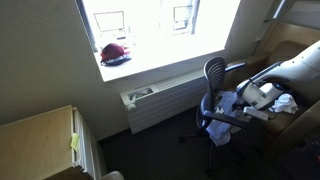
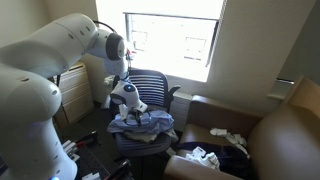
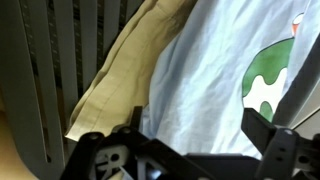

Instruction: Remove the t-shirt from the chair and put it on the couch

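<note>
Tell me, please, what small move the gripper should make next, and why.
Probably lower a little and close: the open gripper hangs just above the pale blue cloth t-shirt with a green print on the dark office chair, and its fingers do not yet pinch fabric.

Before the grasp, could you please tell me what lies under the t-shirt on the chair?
A beige cloth peeks out beneath the pale t-shirt, towards the front edge of the chair seat. Anything deeper is covered.

Bulky white arm (image 2: 40,70) — smooth rounded shells, dark joint seams, black openwork fingers (image 3: 272,138) (matte)
</note>
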Robot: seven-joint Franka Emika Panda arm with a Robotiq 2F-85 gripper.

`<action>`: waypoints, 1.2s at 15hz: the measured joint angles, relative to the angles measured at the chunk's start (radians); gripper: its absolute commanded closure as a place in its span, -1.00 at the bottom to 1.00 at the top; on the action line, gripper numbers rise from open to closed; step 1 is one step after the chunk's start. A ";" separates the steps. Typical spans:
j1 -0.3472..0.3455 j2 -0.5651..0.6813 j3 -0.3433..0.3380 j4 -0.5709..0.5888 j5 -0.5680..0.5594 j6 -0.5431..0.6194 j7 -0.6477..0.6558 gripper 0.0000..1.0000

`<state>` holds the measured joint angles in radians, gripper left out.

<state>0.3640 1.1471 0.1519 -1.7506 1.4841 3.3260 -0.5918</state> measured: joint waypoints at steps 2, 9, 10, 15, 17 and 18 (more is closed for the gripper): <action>-0.029 0.062 -0.015 0.031 0.000 -0.002 0.017 -1.00; -0.040 0.125 -0.008 0.121 -0.004 0.053 0.012 -1.00; -0.034 0.138 -0.009 0.154 -0.004 0.072 0.018 -1.00; -0.027 0.266 -0.078 0.161 -0.105 -0.039 0.197 -1.00; -0.029 0.270 -0.081 0.166 -0.102 -0.040 0.197 -1.00; -0.028 0.269 -0.081 0.167 -0.102 -0.038 0.197 -1.00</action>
<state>0.3360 1.4161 0.0705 -1.5833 1.3820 3.2876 -0.3947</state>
